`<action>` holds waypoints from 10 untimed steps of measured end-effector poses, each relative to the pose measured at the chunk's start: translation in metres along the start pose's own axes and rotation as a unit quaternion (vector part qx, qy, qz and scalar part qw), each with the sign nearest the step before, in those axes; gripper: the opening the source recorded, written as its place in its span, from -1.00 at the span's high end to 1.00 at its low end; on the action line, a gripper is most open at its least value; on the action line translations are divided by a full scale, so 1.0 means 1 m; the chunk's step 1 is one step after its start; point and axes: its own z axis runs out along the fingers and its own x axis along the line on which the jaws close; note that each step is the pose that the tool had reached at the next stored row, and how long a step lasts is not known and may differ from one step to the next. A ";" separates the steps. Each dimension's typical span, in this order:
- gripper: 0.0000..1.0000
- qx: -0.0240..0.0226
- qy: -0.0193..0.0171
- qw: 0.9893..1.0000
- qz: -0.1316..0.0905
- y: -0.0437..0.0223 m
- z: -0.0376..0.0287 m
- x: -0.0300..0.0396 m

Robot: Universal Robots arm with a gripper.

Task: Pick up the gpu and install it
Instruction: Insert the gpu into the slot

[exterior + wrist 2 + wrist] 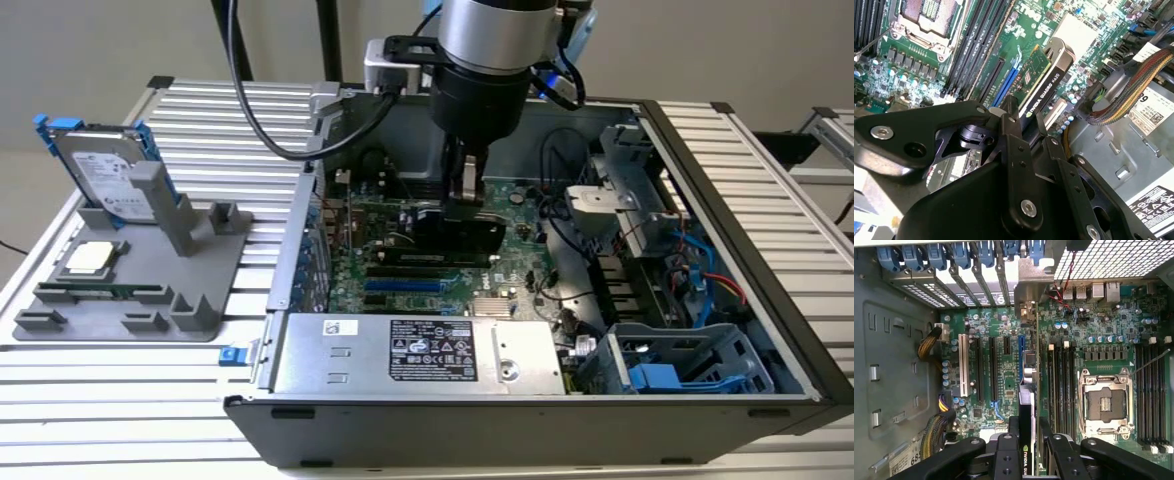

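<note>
Inside the open computer case (747, 150), the tool (463, 200) grips the gpu (461, 232) upright above the motherboard (400, 262).

Even indoor light, no hard shadows

In the exterior view the ribbed bench (160, 400) shines pale and the case (534, 420) interior sits dimmer beneath the tool (467, 195). In both wrist views the black linkage nearest the lens is soft, the motherboard (1104, 330) beyond sharp.

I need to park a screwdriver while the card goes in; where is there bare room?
Bare slats lie in front of the grey holder and right of the case. Inside is crowded: the tool holds the gpu over the motherboard.
</note>
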 end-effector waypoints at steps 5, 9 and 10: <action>1.00 0.000 0.000 1.000 0.000 -0.0001 0.0012 0.0000; 1.00 0.000 0.000 1.000 0.000 -0.0003 0.0029 0.0002; 1.00 0.000 0.000 1.000 0.000 -0.0003 0.0036 0.0002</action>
